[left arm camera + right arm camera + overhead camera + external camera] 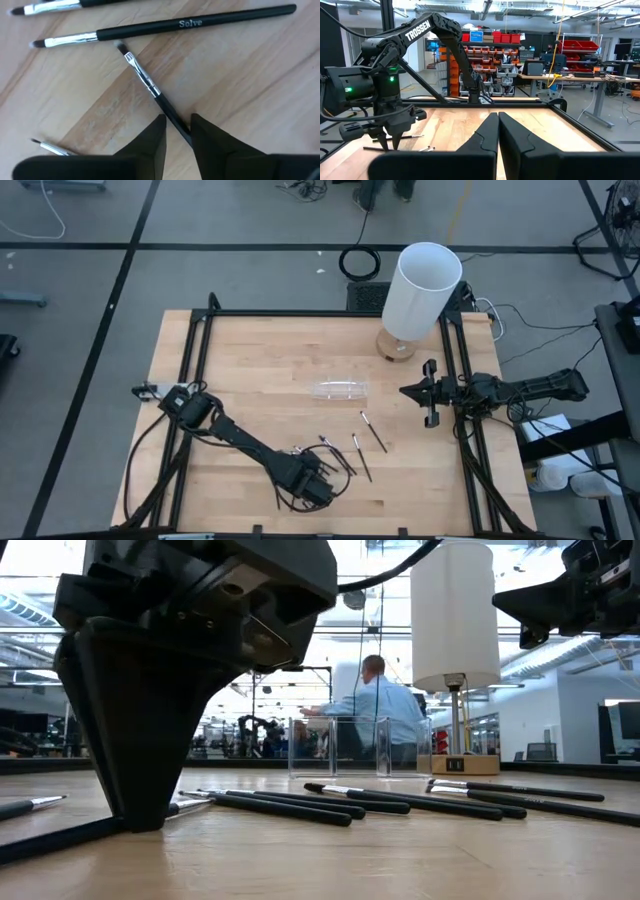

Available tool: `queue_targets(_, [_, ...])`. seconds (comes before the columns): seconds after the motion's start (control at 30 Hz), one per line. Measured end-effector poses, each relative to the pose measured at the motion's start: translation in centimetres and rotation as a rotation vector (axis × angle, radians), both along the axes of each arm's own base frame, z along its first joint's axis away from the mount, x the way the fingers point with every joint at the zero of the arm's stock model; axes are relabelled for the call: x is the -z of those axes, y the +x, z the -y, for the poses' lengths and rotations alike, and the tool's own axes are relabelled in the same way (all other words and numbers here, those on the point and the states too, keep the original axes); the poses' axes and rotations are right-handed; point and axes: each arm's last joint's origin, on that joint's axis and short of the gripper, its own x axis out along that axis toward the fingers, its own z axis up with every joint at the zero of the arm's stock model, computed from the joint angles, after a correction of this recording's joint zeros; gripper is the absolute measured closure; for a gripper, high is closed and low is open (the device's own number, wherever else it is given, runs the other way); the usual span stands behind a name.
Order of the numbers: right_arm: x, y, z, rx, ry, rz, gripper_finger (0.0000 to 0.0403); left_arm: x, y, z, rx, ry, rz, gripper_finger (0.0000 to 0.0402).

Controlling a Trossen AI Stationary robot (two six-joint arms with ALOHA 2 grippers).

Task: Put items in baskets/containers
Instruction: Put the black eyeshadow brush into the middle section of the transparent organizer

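Several thin dark sticks with silvery ferrules and pale tips lie flat on the wooden table near its front, among them three [360,457] to the right of my left gripper [315,485]. That gripper points down with its fingertips at the table, nearly shut. One stick [145,80] runs between its fingers [157,135]. The clear tray [340,390] stands on the table's middle, away from the gripper. My right gripper [405,391] waits shut at the right edge, above the table. My left gripper comes from above, fingers pointing down, one on each side of the stick's dark handle [170,112], which crosses the gap at a slant. The handle lies on the table and runs up against one finger [200,137]; whether that finger touches it I cannot tell.
A tall white cylinder [420,285] on a round wooden base stands at the far right, behind the tray. A longer stick marked "Solve" [190,22] lies just beyond the fingers. More sticks [400,802] lie between the gripper and the tray [340,745]. A person [375,705] stands beyond the table.
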Motion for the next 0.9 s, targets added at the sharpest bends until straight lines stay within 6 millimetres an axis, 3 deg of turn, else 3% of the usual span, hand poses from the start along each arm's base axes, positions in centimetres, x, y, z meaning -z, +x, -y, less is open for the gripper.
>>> queue_targets(0.67, [0.0, 0.0, 0.0, 0.001, -0.003, -0.001, 0.0403, 0.0, -0.7, 1.8, 0.503, -0.006, 0.079, 0.0312])
queue_targets(0.77, [0.0, 0.0, 0.0, 0.001, -0.003, -0.001, 0.0403, 0.0, -0.7, 1.9, 0.503, -0.003, 0.083, 0.0312])
queue_targets(0.9, [0.0, 0.0, 0.0, 0.001, -0.003, -0.001, 0.0403, -0.3, -0.5, 1.6, 0.381, -0.001, 0.086, 0.0312])
